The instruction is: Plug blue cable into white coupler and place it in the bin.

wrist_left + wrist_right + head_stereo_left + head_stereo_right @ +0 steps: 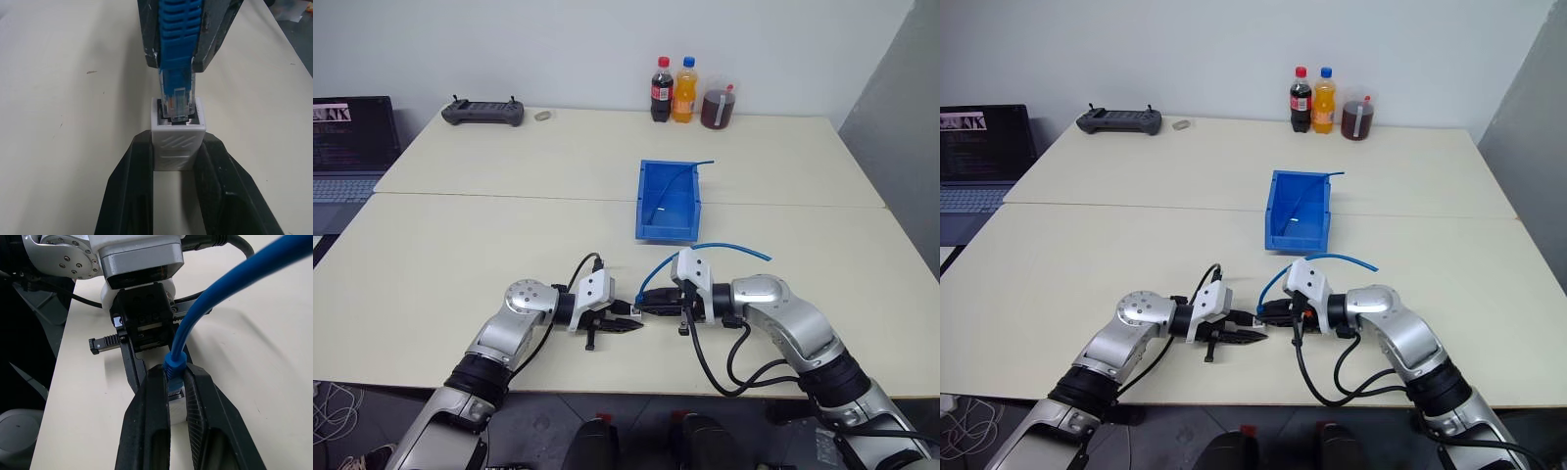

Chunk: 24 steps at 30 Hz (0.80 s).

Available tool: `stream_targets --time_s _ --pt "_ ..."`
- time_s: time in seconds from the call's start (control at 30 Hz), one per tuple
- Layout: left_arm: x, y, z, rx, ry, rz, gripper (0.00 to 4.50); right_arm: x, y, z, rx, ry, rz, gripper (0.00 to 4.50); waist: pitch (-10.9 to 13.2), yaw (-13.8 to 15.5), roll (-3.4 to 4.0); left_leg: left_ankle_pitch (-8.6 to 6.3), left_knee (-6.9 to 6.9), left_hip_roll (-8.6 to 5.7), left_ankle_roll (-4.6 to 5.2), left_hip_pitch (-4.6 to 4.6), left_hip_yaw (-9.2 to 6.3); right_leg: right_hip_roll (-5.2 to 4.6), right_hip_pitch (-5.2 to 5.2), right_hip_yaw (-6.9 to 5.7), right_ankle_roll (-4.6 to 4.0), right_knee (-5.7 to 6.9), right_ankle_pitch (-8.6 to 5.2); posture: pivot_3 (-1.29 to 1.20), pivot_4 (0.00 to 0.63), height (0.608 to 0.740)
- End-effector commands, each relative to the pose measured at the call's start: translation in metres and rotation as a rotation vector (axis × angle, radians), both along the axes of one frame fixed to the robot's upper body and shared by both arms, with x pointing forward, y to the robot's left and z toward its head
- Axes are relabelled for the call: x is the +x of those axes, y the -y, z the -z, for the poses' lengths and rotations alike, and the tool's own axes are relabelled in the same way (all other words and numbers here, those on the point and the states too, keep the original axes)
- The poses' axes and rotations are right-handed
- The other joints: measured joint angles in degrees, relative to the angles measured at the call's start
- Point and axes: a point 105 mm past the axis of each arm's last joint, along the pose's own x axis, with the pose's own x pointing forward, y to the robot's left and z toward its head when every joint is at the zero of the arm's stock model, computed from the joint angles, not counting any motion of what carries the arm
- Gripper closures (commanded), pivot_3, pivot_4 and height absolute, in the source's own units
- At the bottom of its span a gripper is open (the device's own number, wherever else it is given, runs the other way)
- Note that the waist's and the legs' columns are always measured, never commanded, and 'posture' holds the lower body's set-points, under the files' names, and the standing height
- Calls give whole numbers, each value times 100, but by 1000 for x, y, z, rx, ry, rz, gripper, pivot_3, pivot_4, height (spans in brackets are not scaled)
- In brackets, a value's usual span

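My left gripper (177, 147) is shut on the white coupler (177, 139), a small ribbed block with its dark opening facing away from the fingers. My right gripper (172, 374) is shut on the blue boot of the blue cable (734, 248), and the clear plug (178, 105) sits in the coupler's opening. Both grippers meet tip to tip just above the table near its front edge (636, 311). The rest of the cable arcs back over my right wrist. The bin (666, 232) stands a short way beyond them, at mid-table.
Another thin blue cable (677, 176) lies in the bin, one end over its back rim. Two bottles (673, 90) and a cup of dark drink (718, 108) stand at the far edge. A black controller (483, 113) lies at the far left, beside a laptop (352, 147).
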Motion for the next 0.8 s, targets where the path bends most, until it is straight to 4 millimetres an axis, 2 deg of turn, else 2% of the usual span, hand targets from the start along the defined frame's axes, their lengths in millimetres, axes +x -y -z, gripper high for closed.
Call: stream_targets --time_s 0.03,0.3,0.8 --pt "4 -5 2 10 11 -36 3703 0 -1 -2 1 12 3 4318 0 0 0 0 0 0 0 0 0 0 0 0 0 0 0 0 150 740" --pt "6 -4 0 4 23 -49 3703 4 -3 7 -58 57 30 4318 -2 0 0 0 2 1 0 3 0 0 1 0 0 3 0 0 150 740" --pt "5 -8 -2 -5 42 -80 3703 1 -1 51 -200 40 -3 4318 -60 -16 6 1 2 6 1 19 3 6 10 3 0 7 0 0 150 740"
